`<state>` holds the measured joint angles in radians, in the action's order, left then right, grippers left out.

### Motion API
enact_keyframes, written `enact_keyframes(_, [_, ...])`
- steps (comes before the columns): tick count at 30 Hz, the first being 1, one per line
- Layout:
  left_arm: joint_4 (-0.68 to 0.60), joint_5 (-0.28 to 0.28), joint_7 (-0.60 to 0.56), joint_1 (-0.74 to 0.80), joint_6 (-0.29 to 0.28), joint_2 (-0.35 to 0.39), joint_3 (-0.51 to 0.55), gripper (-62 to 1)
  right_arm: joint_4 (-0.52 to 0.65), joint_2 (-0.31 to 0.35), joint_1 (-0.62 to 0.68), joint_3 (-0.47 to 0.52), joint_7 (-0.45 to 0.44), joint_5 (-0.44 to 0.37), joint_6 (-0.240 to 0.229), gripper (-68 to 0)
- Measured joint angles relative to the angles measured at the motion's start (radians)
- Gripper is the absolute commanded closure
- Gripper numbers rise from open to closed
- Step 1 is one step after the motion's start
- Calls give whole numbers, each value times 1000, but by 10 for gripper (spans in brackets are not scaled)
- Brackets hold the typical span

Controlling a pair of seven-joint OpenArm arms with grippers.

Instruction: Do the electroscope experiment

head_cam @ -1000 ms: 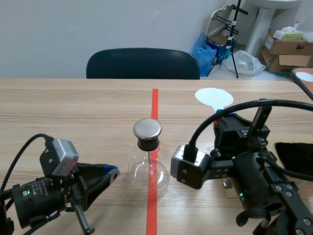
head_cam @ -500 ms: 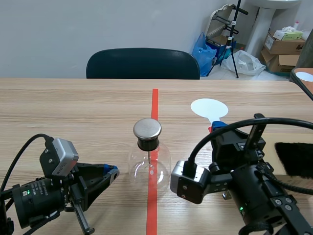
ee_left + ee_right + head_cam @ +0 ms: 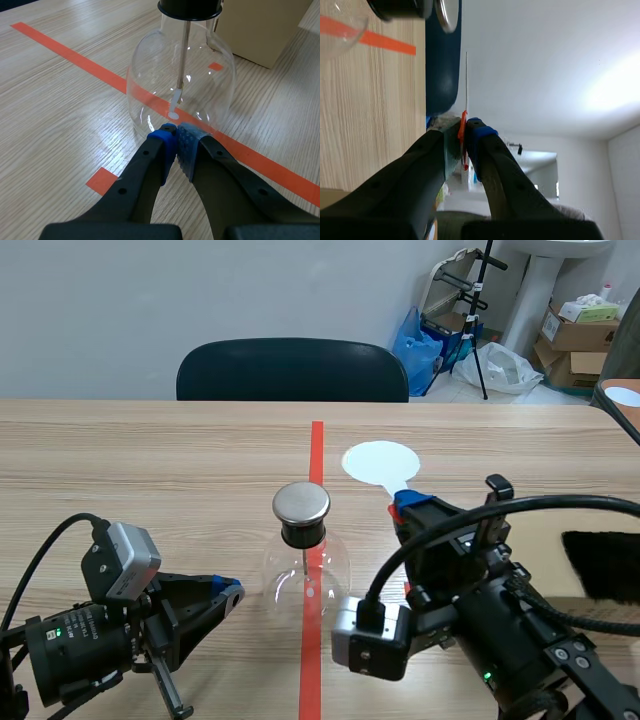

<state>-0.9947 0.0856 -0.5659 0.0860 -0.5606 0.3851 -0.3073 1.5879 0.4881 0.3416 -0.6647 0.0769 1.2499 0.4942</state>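
Observation:
The electroscope, a clear glass flask with a black stopper and a round metal cap, stands on the red tape line at the table's middle. My right gripper is raised just right of the cap, shut on the red handle of a flat white disc. In the right wrist view the disc shows edge-on between the fingers, with the cap ahead. My left gripper lies low beside the flask, shut on nothing, its tips close to the glass.
A black cloth lies at the table's right edge. A cardboard box stands behind the flask in the left wrist view. A dark chair stands across the table.
My right gripper has carried the white disc leftward, from the right of the table toward the flask's metal cap. The left arm and the flask have stayed put.

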Motion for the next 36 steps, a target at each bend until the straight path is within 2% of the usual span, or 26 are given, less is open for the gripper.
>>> enact_keyframes(4, [0, 0, 0, 0, 0, 0, 0, -36, 0, 0, 0, 0, -94, 0, 26, -13])
enact_keyframes(11, [0, 0, 0, 0, 0, 0, 0, -36, 0, 0, 0, 0, -225, 8, 23, -13])
enact_keyframes(16, [0, 0, 0, 0, 0, 0, 0, -36, 0, 0, 0, 0, -283, 19, 23, -13])
enact_keyframes(36, [0, 0, 0, 0, 0, 0, 0, -36, 0, 0, 0, 0, -309, 23, 23, -13])
